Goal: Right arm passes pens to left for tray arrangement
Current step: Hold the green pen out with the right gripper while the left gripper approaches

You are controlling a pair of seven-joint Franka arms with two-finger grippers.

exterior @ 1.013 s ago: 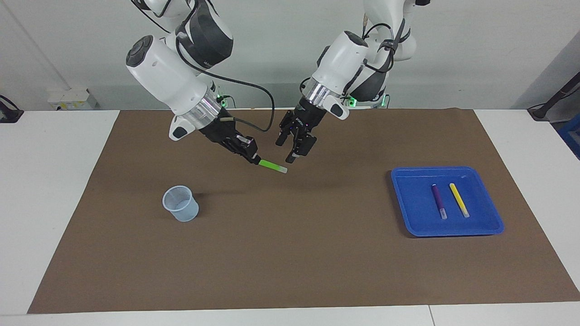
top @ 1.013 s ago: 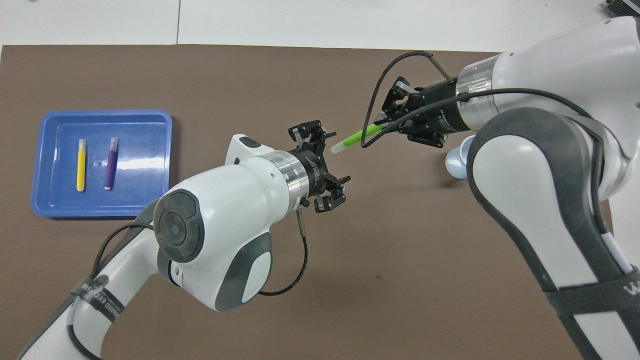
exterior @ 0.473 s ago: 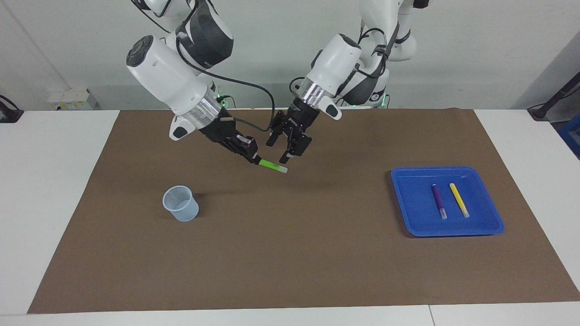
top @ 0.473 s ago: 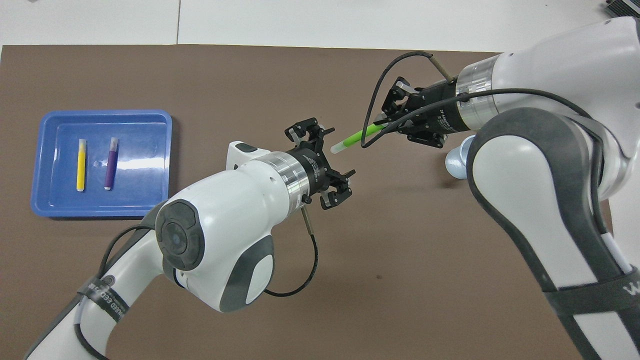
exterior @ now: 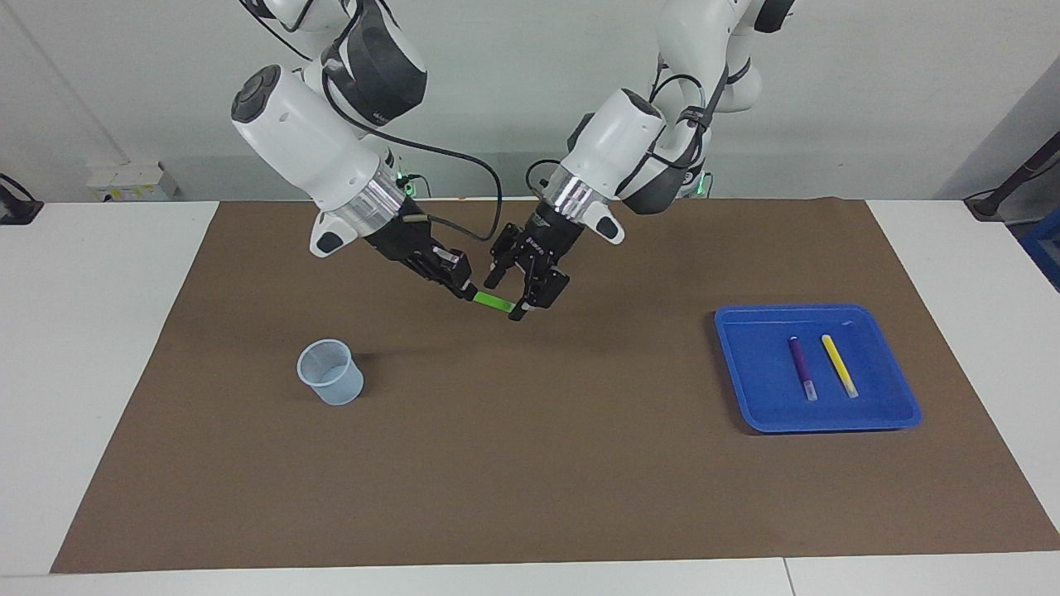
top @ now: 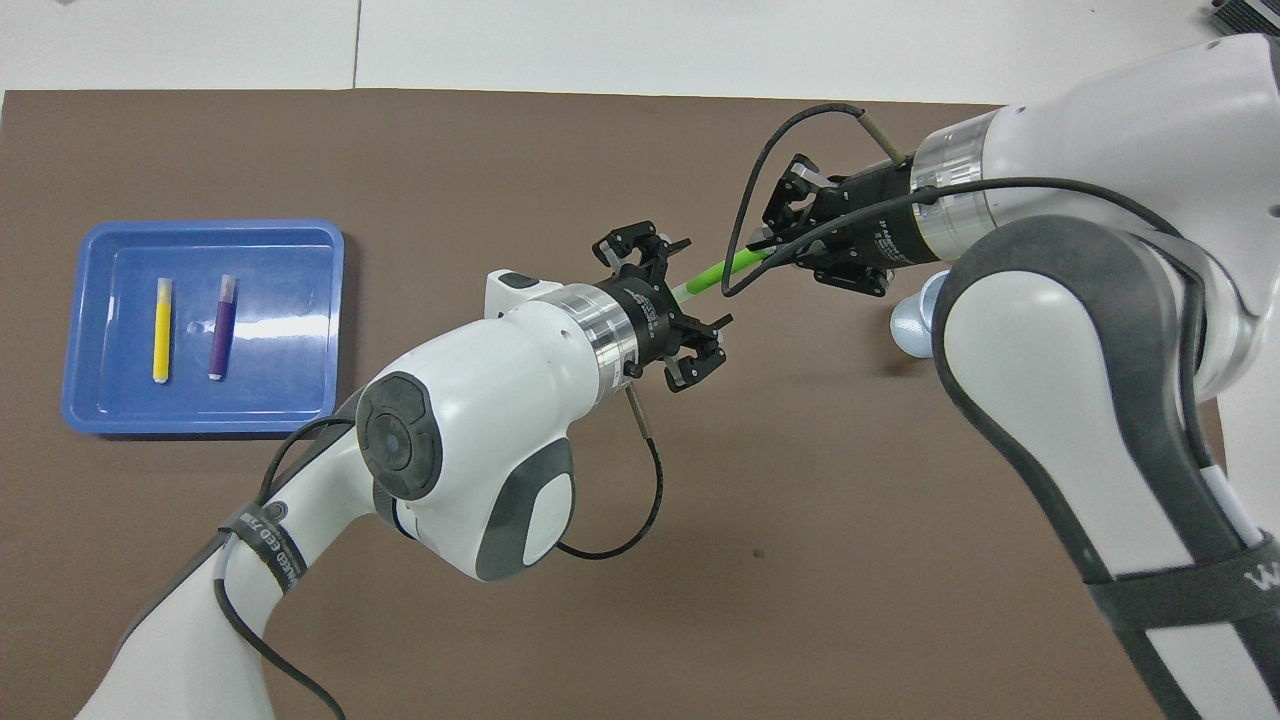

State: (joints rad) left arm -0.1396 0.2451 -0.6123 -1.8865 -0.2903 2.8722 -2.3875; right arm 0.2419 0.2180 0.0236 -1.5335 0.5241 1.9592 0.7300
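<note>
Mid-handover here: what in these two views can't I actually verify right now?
- Green pen: its pale end is hidden by the left gripper in the facing view, so contact there is unclear.
- Translucent cup: overhead, mostly covered by the right arm.
- Right gripper: its fingertips on the pen are too small to read, facing view.

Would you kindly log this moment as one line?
phase: handover | right gripper: shut on green pen | left gripper: open around its pale end | tray: purple pen, yellow pen

A white table [exterior: 108, 331] carries a brown mat [exterior: 530, 463] — on it, a blue tray [exterior: 749, 372] and translucent cup [exterior: 330, 372].
</note>
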